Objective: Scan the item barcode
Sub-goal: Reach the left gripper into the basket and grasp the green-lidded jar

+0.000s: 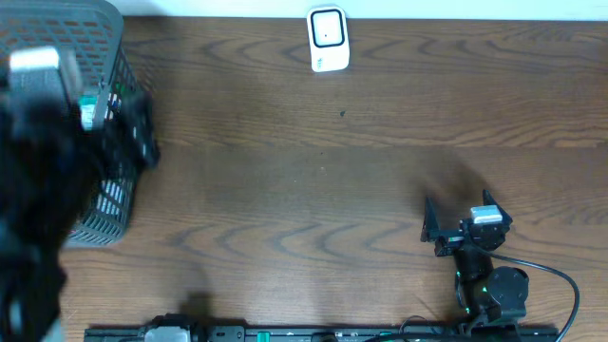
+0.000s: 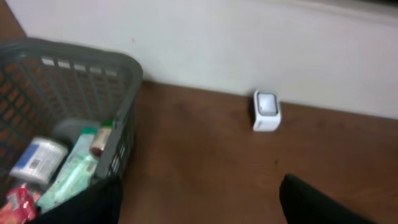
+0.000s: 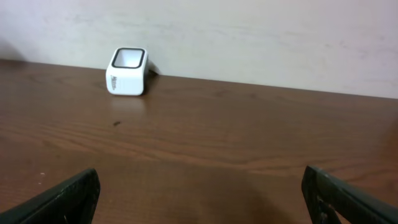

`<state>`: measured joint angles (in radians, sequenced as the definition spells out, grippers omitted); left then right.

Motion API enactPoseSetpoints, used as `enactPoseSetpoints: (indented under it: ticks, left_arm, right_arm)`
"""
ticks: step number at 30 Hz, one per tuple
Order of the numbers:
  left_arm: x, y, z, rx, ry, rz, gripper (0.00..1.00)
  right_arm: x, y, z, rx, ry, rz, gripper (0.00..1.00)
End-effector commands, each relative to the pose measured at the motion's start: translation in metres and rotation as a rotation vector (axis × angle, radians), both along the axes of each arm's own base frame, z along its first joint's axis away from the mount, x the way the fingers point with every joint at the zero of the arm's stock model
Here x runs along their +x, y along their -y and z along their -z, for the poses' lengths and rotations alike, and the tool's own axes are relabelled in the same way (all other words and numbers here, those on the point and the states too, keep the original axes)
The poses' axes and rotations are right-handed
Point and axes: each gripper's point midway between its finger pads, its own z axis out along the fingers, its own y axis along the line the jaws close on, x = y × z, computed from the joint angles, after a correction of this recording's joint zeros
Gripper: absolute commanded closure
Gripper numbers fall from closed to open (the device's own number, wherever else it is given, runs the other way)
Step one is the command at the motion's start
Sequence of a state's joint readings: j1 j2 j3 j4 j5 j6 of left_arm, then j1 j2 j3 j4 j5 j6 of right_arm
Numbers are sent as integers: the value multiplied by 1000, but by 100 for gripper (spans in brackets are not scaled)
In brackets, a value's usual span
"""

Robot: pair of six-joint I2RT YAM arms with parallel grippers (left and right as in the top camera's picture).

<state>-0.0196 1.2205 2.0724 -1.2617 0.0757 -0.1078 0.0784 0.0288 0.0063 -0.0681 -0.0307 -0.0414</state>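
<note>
Basket (image 1: 109,201) far left, items (image 2: 71,173) inside; scanner (image 1: 328,38) centre, at table (image 1: 332,190) back edge.

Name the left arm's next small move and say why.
Probably lower the left gripper into the basket toward the green packet: its jaws stand open and empty by the basket, the packet lies inside it, and nothing sits in front of the scanner yet.
</note>
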Motion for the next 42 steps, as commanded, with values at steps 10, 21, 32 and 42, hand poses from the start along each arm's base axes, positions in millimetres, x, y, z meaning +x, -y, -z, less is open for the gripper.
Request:
enactPoseSetpoints:
  ticks: [10,21,32,42]
  left_arm:
    - [60,-40,40,9,-255,-108,19]
    - [61,-92,30,29,-206,-277,19]
    - [62,-185,28,-25,-138,-387,19]
    - [126,-212,109,19,-324,-213,7]
  right_arm:
    - [-6,-23,-25,144,6,-121,1]
    - [28,-23,-173,138,-66,-100,1]
    - [72,-27,-248,11,-548,-104,1]
    - [107,-30,-217,7,-678,-101,1]
